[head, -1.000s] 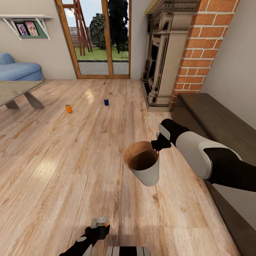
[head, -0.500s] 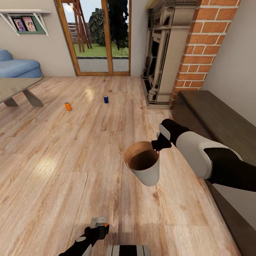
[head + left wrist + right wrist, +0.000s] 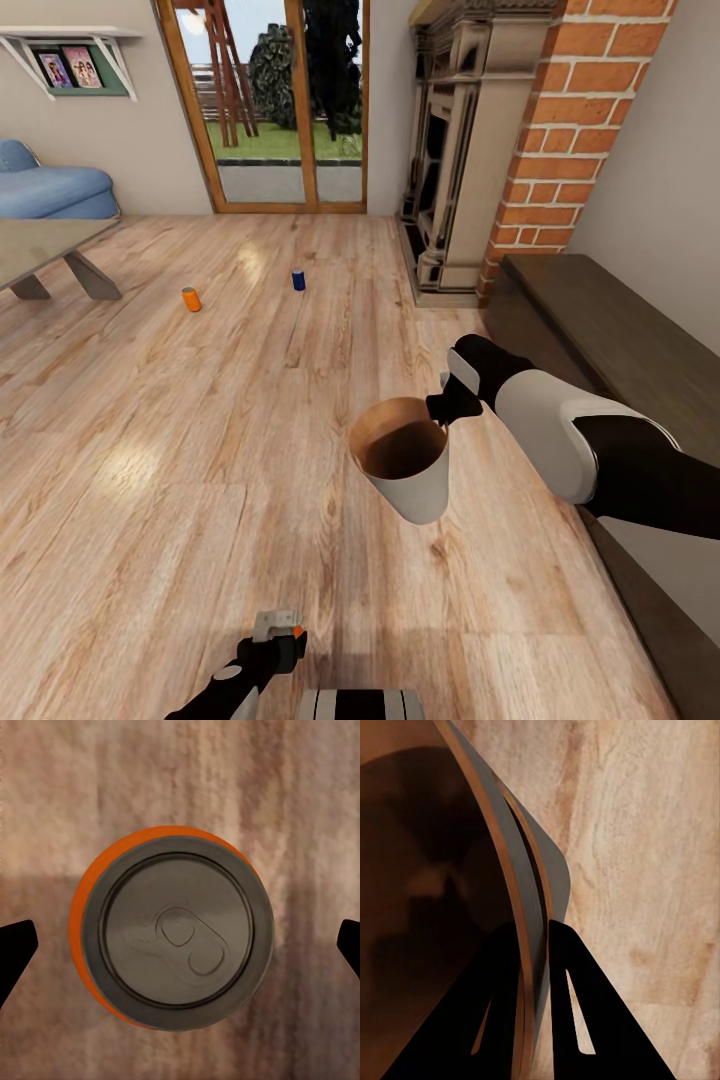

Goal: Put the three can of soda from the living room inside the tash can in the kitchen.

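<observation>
Wood floor [image 3: 150, 430] lies open around two standing cans, orange [image 3: 190, 299] and blue [image 3: 298, 280]; right gripper [image 3: 441, 409] pinches the trash can's rim [image 3: 400, 440], left gripper [image 3: 180, 945] spread wide around a third, orange can [image 3: 171, 926].

Left gripper [image 3: 180, 945]: fingertips clipped at both frame edges, orange can [image 3: 171, 926] between them, contact unclear. Trash can [image 3: 442, 892] interior shadowed beside right gripper [image 3: 534, 945], contents unreadable

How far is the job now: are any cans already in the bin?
None visibly in the bin yet. The right tool holds it by the rim. The left tool is open around an orange can. Another orange can and a blue can wait on the floor.
</observation>
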Motion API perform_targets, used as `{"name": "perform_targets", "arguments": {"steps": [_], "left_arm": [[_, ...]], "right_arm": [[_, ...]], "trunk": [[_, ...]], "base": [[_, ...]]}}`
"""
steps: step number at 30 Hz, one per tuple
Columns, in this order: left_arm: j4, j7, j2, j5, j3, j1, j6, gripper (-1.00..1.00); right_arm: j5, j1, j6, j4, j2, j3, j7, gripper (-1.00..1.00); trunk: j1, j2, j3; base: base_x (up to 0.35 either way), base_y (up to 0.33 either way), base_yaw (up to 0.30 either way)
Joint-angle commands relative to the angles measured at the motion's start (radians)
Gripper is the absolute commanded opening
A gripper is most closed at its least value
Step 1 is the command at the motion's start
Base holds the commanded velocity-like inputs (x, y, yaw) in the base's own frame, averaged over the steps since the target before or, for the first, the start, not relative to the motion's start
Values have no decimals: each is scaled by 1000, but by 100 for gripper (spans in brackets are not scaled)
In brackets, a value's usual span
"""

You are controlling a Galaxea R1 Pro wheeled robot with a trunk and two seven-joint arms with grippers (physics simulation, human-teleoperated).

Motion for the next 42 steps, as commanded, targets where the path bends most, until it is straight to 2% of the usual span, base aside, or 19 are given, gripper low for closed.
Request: {"name": "perform_targets", "arguments": {"steps": [1,27,30,42], "left_arm": [[0,0,0,0,0,0,0,100],[0,2,0,0,-1,-1,0,100],[-1,2,0,0,-1,-1,0,100],[-5,2,1,0,-1,-2,0,100]], "right_arm": [[-14,0,0,0,0,-10,2,-100],[-12,2,0,0,2,-9,2,-100],[-12,2,0,0,1,-9,2,-100],[-12,2,0,0,1,-9,2,-100]], "trunk": [[0,0,0],[0,0,0],[1,-1,-11],[1,-1,-11]], "base": [[0,0,0],[0,0,0],[0,0,0],[0,0,0]]}}
